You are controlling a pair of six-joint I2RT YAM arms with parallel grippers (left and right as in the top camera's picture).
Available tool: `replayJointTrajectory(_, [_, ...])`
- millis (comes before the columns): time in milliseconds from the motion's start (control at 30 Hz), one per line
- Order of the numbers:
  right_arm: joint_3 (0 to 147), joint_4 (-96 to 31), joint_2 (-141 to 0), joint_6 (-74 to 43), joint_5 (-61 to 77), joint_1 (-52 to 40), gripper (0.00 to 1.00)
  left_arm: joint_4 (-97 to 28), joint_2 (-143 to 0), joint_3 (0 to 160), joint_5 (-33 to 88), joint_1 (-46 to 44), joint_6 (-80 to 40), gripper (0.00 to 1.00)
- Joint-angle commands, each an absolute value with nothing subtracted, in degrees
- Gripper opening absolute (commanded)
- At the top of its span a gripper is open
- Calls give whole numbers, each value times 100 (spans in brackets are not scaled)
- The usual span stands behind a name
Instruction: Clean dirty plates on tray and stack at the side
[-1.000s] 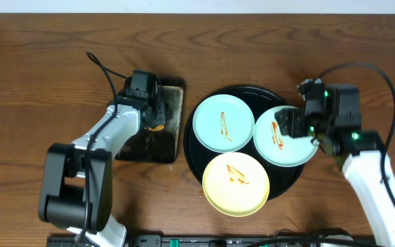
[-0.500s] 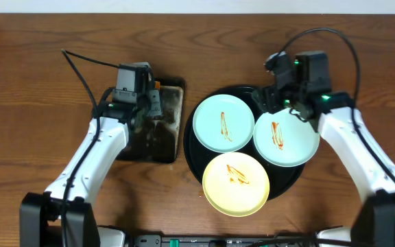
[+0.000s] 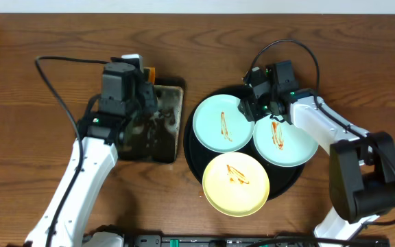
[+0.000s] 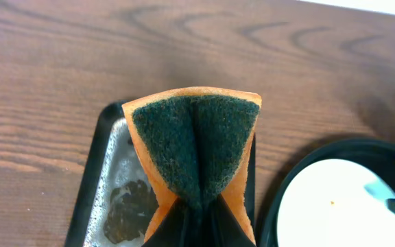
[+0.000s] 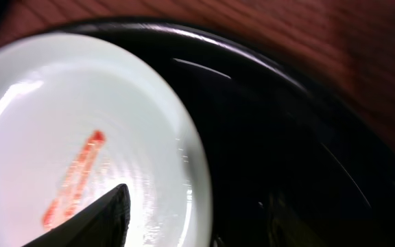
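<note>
L gripper (image 4: 197,223) is clamped on folded sponge (image 4: 196,147) over small tray (image 4: 94,185). Round tray (image 3: 190,154) holds mint plate (image 3: 214,130) at 10, 2nd mint plate (image 3: 293,147) at 2, yellow plate (image 3: 236,192) at 6, all streaked. R gripper (image 3: 252,110) hovers near 12, partly open, whether closing can't tell; best pin a rim, wipe scrub-side flat.

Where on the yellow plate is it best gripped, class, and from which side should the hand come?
Grip the yellow plate by its thin raised rim at the edge nearest the bottom of the overhead view, coming in from that side. There it juts out past the tray, which probably leaves room beneath the rim. Its far edge is crowded by the two mint plates.
</note>
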State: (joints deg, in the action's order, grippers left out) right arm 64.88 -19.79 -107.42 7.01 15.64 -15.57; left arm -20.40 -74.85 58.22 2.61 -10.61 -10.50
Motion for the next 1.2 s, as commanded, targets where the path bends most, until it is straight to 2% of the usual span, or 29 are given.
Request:
replayJointTrajectory(0, [6576,-1962,-10930,775,1354,-1658,57,-2025,-7216,5833,202,-1070,-1035,7])
replayJointTrajectory(267, [6573,-1940,-11181,775,1354,-1662,41,-2010,-6989,5833,202,-1070,-1037,7])
replayJointTrajectory(367, [6573,-1920,-11209,749,1356,-1664,31,-2010,-6997,5830,202,-1070,-1037,7])
replayJointTrajectory(500, [6573,-1883,-11209,729,1378,-1671,23,-2008,-7050,5830,202,-1070,-1037,8])
replayJointTrajectory(600, [6573,-1887,-11209,659,1402,-1743,11,-2018,-7284,5830,209,-1070,-1039,7])
replayJointTrajectory(933, [6573,-1892,-11209,119,1352,-1970,1,-2134,-8267,5830,213,-1070,-1046,7])
replayJointTrajectory(1167, [6573,-1905,-11209,-126,1350,-1970,1,-2255,-8917,5830,294,-1070,-1173,7])
